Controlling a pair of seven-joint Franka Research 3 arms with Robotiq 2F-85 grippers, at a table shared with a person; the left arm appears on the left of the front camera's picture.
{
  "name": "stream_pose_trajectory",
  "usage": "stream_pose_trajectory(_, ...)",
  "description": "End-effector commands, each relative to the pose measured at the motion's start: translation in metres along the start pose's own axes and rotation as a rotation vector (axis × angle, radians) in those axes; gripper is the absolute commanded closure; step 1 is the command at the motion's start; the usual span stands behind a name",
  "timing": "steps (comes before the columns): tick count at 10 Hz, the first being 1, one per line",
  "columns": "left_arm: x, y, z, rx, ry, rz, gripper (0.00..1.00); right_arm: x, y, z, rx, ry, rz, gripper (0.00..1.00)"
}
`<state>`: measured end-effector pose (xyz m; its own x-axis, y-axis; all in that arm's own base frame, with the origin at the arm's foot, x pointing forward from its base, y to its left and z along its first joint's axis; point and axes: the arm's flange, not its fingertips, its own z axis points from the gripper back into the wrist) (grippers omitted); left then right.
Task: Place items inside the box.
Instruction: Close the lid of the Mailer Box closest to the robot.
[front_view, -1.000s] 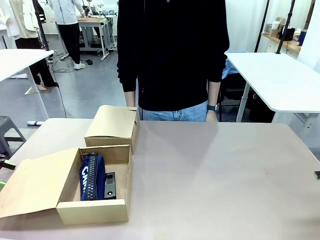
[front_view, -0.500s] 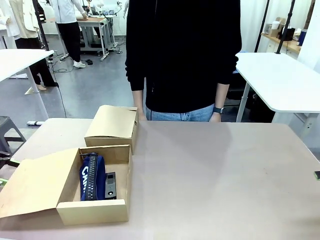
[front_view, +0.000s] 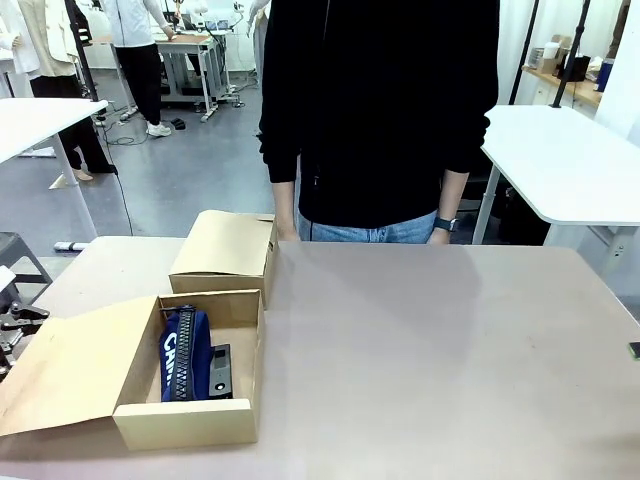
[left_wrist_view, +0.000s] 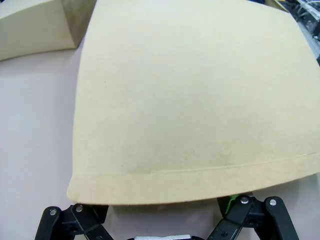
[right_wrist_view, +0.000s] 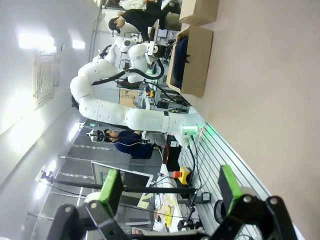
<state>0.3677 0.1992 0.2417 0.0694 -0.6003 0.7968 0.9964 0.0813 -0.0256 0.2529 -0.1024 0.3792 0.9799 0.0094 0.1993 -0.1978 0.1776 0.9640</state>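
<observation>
The open cardboard box (front_view: 185, 420) stands at the table's near left, its lid flap (front_view: 70, 365) folded out to the left. Inside lie a navy pencil case (front_view: 197, 345) with white lettering and a black stapler (front_view: 220, 370). My left gripper (front_view: 12, 320) sits at the left table edge, beside the flap. In the left wrist view the flap (left_wrist_view: 190, 100) covers the fingertips of the left gripper (left_wrist_view: 160, 220), whose knuckles stand wide apart, open. My right gripper (right_wrist_view: 170, 190) is open and empty, far from the box (right_wrist_view: 195, 75).
A second, closed cardboard box (front_view: 225, 250) stands just behind the open one. A person in a black top (front_view: 380, 110) stands at the far edge, arms down. The bare table (front_view: 430, 350) stretches to the right.
The person has shifted to the right along the far edge. My left gripper has moved slightly at the left edge, beside the flap. The box and its contents have not moved.
</observation>
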Motion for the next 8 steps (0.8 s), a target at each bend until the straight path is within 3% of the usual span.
stream_pose_trajectory(1,-0.044,-0.02,-0.026,-0.046,-0.002,-0.057,0.0,0.002,0.007,0.0,0.013,-0.008,-0.018,0.0)
stream_pose_trajectory(8,-0.009,-0.031,-0.05,-0.155,-0.188,-0.175,0.0,0.002,0.007,0.0,0.013,-0.008,-0.018,0.0)
